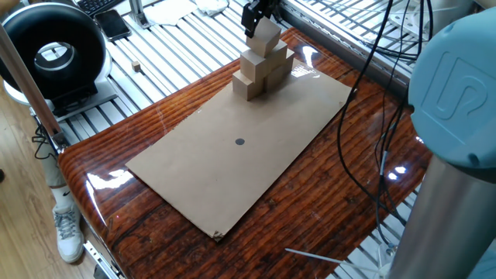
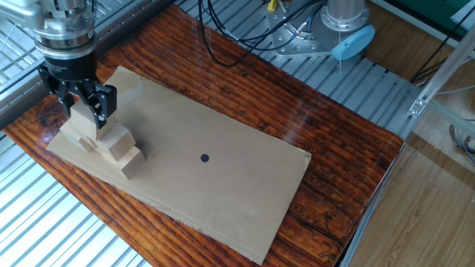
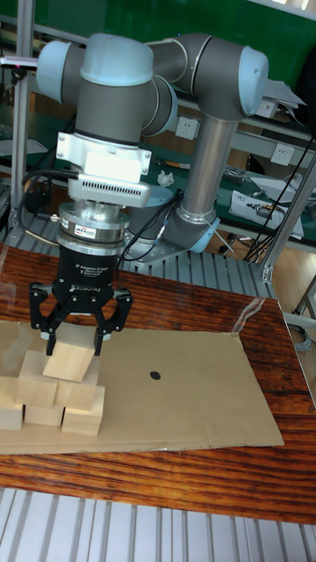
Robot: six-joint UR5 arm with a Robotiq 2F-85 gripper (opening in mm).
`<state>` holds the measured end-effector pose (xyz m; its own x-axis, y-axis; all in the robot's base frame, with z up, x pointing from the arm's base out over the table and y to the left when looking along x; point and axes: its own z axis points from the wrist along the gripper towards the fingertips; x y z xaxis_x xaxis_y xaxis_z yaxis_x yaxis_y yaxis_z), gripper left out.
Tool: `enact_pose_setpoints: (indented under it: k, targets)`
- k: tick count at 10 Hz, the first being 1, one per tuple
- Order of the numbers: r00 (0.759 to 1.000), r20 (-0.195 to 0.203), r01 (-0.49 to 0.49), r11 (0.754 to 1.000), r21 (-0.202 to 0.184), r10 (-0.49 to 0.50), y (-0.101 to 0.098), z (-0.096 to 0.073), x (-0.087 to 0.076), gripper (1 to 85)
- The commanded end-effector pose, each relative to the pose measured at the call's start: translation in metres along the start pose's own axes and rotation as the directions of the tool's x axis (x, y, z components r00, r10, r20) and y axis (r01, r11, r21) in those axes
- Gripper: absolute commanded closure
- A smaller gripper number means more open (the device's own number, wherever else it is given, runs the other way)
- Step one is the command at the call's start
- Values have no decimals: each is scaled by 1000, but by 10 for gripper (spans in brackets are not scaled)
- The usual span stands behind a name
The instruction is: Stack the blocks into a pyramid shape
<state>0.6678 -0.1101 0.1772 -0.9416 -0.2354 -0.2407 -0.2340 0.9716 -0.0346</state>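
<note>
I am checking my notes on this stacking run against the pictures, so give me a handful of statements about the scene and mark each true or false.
1. The pincer is around the top block of the stack. True.
2. The stack of blocks stands at one end of the cardboard sheet, not at its middle. True.
3. The black dot on the sheet is covered by a block. False: it lies bare, well apart from the stack.
4. The top block sits square and level. False: in the tall fixed view it is tilted.
5. Loose blocks lie scattered across the sheet. False: every block in view is part of the stack.
</note>
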Motion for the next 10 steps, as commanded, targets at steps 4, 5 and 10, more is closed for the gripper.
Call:
enact_pose_setpoints:
  k: [4, 5, 10]
  targets:
    - [1000, -1, 7, 1000, 3, -7, -2, -1, 0, 300]
    - [1000, 6, -11, 1000, -18, 11, 4, -1, -1, 300]
    - [999, 17, -43, 998, -49, 44, 11, -1, -3, 293]
